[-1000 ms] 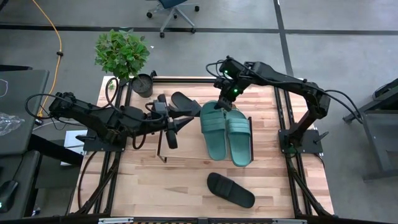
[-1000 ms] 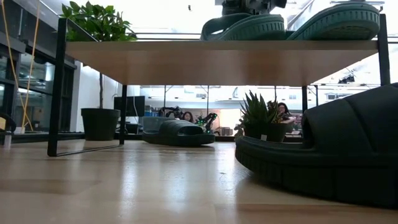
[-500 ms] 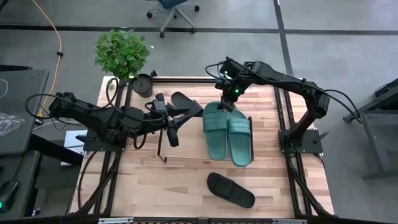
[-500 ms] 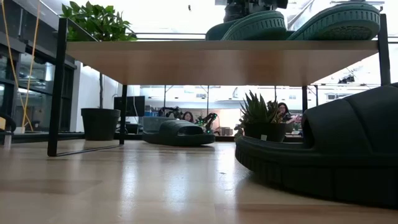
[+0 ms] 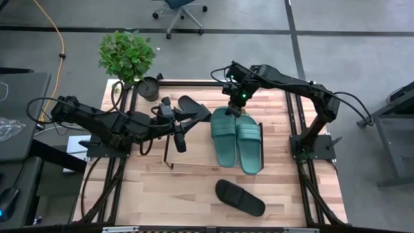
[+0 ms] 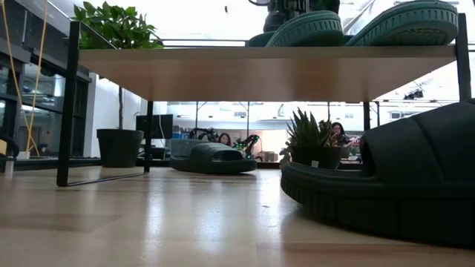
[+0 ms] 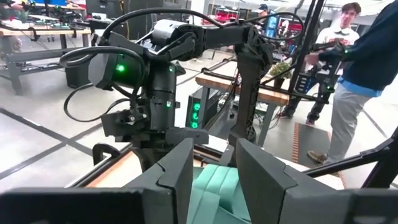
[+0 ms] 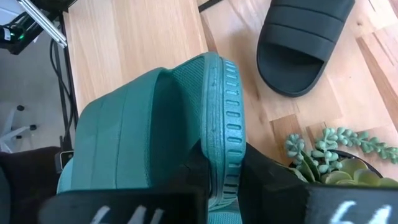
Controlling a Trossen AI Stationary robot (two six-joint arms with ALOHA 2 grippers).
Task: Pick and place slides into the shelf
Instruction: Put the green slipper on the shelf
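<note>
Two teal slides lie side by side on the shelf's (image 5: 194,145) light plank top: the left one (image 5: 223,136) and the right one (image 5: 250,145). My right gripper (image 5: 236,102) reaches down to the left teal slide's far end and is shut on it. One black slide (image 5: 194,107) lies sole-down on the table beyond the shelf. The other black slide (image 5: 239,197) lies near the front edge. My left gripper (image 5: 178,142) hovers open over the shelf's left end and touches nothing. The low view shows the plank (image 6: 260,70) with both teal slides (image 6: 312,30) on top. My right gripper pinches the left teal slide's ribbed sole rim (image 8: 225,155) between its two fingers (image 8: 267,180), at the far end beside the wide strap (image 8: 124,124). It comes from above, slanting down. The slide stays on the shelf top.
A leafy potted plant (image 5: 147,87) stands at the table's far left corner. A small succulent (image 8: 329,155) sits on the table close to my right gripper. People stand in the room beyond the table (image 7: 367,74). Bare tabletop shows at the near left (image 5: 162,194).
My right gripper has lowered slightly while still shut on the teal slide. The slide's held far end has moved a little with it on the shelf top.
</note>
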